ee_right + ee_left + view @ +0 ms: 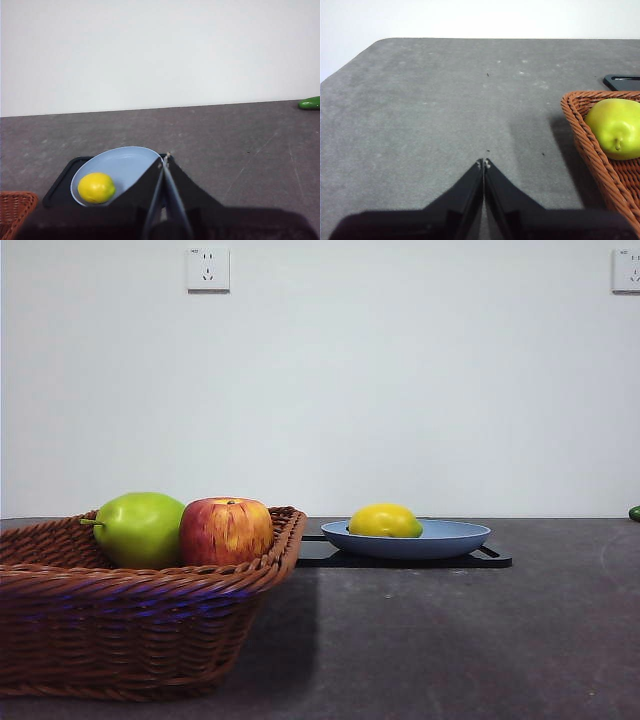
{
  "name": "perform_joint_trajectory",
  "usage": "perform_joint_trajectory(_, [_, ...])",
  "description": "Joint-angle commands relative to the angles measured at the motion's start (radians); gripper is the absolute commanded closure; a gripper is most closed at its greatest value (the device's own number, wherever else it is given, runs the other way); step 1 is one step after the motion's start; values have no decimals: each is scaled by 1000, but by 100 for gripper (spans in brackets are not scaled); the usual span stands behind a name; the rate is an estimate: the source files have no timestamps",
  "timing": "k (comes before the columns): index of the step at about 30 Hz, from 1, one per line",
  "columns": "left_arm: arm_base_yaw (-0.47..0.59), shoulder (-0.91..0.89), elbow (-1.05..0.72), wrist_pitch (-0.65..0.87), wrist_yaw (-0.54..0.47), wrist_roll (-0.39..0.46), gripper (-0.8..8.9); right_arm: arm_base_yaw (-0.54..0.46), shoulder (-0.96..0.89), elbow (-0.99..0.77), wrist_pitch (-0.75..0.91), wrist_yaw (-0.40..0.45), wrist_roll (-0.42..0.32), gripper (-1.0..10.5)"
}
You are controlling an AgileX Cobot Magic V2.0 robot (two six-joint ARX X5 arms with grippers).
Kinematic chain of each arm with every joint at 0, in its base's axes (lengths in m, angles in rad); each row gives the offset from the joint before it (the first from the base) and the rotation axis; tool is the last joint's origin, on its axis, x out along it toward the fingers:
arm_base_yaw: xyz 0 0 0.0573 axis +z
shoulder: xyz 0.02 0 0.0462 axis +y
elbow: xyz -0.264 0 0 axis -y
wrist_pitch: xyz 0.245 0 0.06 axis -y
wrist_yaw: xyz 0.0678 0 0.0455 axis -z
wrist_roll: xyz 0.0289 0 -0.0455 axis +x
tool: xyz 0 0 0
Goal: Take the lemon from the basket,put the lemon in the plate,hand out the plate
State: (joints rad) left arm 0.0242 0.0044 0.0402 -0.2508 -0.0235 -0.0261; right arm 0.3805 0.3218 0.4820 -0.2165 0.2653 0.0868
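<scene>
One basket (140,610) holding two fruits, one lemon (385,521) on one plate (450,538), both grippers clenched empty.

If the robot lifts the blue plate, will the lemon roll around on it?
Probably a little. The lemon is smooth and rounded, lying loose in the shallow plate, so a tilt could roll it. The raised rim should likely stop it.

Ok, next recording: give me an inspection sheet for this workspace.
Surface: dark grey table, speckled.
Job's things: lemon lies in the blue plate; the plate sits on a black tray; wicker basket beside them.
Clutter: green fruit and red apple in the basket; a green thing at the table's edge.
Grippers: left claw shut over bare table; right claw shut beside the plate.
Cables: nothing seen.
Surroundings: white wall, two sockets.
</scene>
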Motion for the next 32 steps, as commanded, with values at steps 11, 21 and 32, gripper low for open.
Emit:
perform_joint_trajectory(11, [3, -3, -10, 2, 1, -3, 805, 6, 2, 7, 6, 4, 1, 943])
perform_joint_trajectory(21, [3, -3, -10, 2, 1, -3, 805, -26, -166, -59, 10, 24, -175, 943])
perform_joint_trajectory(32, [3, -3, -10, 2, 1, -3, 805, -270, -321, -351, 19, -243, -163, 943])
